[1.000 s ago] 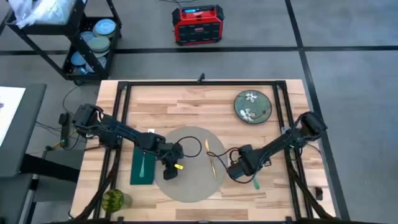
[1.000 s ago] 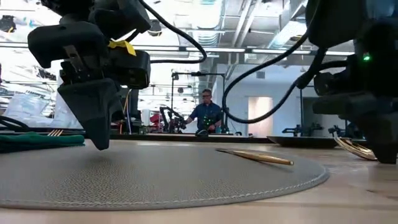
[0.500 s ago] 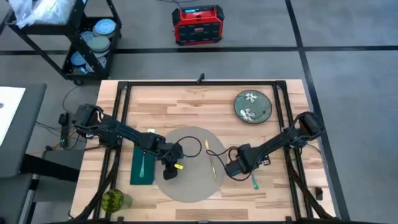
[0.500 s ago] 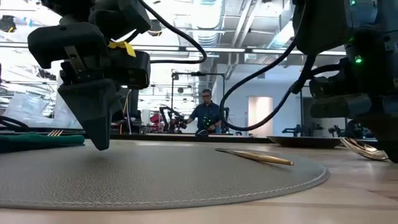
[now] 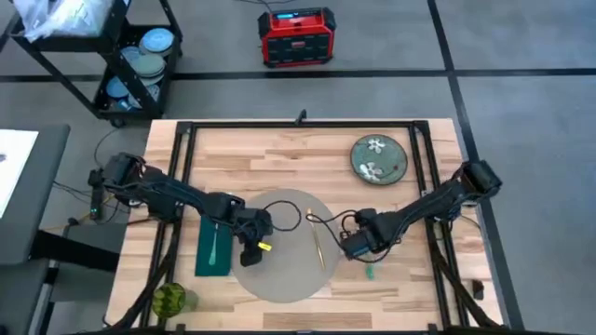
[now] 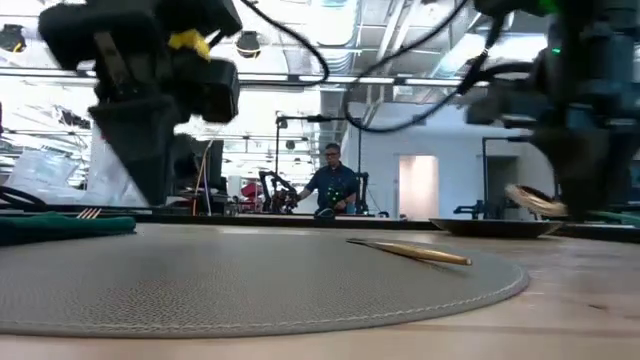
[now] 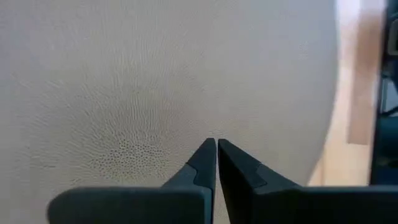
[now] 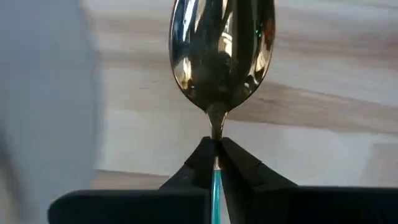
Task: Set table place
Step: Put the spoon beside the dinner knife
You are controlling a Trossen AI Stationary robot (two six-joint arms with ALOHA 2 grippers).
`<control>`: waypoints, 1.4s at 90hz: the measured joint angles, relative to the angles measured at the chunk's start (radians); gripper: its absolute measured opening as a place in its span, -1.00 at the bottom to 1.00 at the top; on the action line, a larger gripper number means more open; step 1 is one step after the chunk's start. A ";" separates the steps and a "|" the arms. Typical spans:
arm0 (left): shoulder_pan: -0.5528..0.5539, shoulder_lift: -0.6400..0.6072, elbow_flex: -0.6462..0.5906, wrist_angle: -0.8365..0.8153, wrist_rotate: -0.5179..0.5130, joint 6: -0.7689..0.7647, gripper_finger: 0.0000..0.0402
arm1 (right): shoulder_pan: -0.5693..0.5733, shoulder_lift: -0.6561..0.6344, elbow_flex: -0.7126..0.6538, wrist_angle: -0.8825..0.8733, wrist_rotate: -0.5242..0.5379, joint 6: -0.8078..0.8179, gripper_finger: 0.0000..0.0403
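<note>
Placemat [image 5: 285, 244] centred on the table [image 5: 307, 154], knife [image 5: 318, 245] on it; my right gripper [image 5: 358, 244] pinches the spoon [image 8: 219, 59] just beside it — unplaced; left gripper [image 5: 251, 253] closed, empty; plate [image 5: 378, 157] still apart.

Wood table [image 5: 279, 154] w/ grey placemat [image 5: 284, 279], green napkin [image 5: 214, 249], floral plate [image 5: 378, 157]

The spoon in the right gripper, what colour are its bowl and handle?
The spoon has a shiny gold bowl and a teal-green handle, clearest in the right wrist view, pinched in the right gripper.
</note>
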 joint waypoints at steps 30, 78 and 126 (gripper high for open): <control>0.018 -0.244 0.046 -0.236 -0.063 0.019 -1.00 | -0.156 0.087 0.133 0.031 0.033 -0.310 -1.00; 0.011 -0.351 0.043 -0.384 -0.173 -0.046 -1.00 | -0.231 0.273 0.277 0.097 -0.042 -0.480 -1.00; 0.011 -0.352 0.043 -0.377 -0.192 -0.044 -1.00 | -0.242 0.276 0.276 0.170 -0.033 -0.475 -1.00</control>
